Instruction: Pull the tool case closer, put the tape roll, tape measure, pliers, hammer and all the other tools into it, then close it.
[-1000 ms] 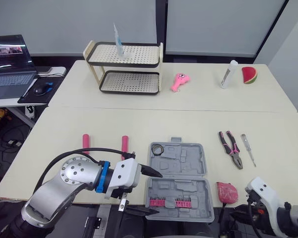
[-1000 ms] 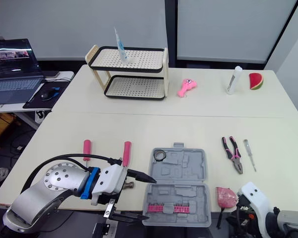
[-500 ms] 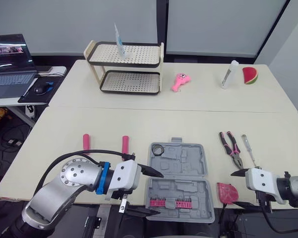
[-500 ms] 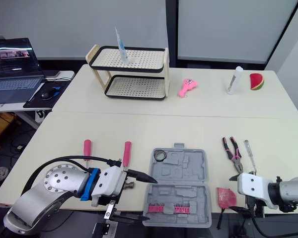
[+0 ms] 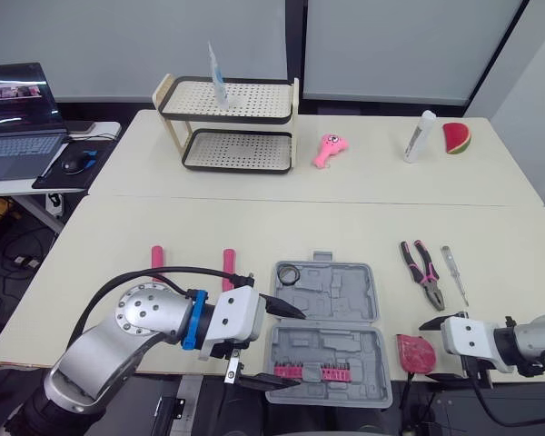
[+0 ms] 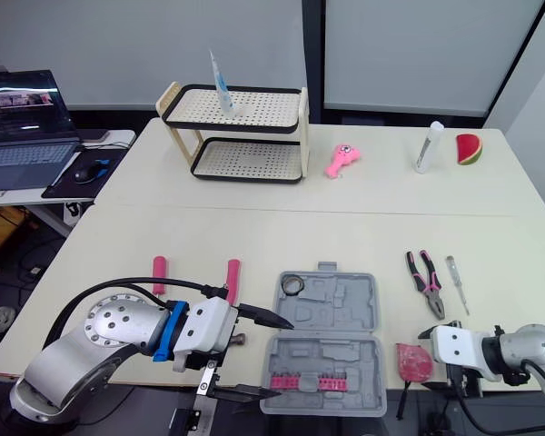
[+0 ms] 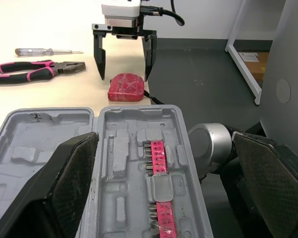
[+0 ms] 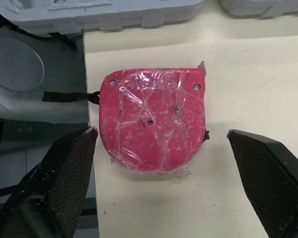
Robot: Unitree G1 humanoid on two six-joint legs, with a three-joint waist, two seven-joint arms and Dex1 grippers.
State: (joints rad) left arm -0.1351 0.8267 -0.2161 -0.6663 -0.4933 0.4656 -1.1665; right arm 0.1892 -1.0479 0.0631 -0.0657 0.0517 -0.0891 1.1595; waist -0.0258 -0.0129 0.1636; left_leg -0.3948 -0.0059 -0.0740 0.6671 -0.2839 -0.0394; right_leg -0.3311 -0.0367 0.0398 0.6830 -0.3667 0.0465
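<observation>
Tool case [image 5: 325,327] lay open and flat. Its bit-holding half apparently overhung the front edge of the table [image 5: 118,272].

L gripper [image 5: 278,348] sat at the case's left end, fingers spread wide w/ that half between them. Contact w/ the shell could not be told.

R gripper [image 7: 124,75] sat just right of the case, fingers likewise apart, one on either side of the red tape measure [image 8: 153,119], not yet pinching it. The tape measure lay just beside the case's near right corner, at the very table edge, w/ its black strap [image 8: 69,96] hanging over.

Pliers [image 5: 422,272] and tester screwdriver [image 5: 454,274] lay farther right of the case, untouched. A small dark ring in the lid's far left corner was prob. the tape roll [image 5: 287,272].

Risks (judgement only):
- The tape measure was wrapped in crinkled clear film, likely slick. An off-centre pinch could squirt it out and over the edge.
- Any further pull on the case toward the robot could tip it off the table, given the overhang.

Hidden or unclear:
- The heads of the two pink-handled tools [image 5: 228,261] left of the case sat behind the L arm, so I could not say which was the hammer.
- The R gripper's nearer fingertip dropped below the table edge in the head views and was hard to make out.
</observation>
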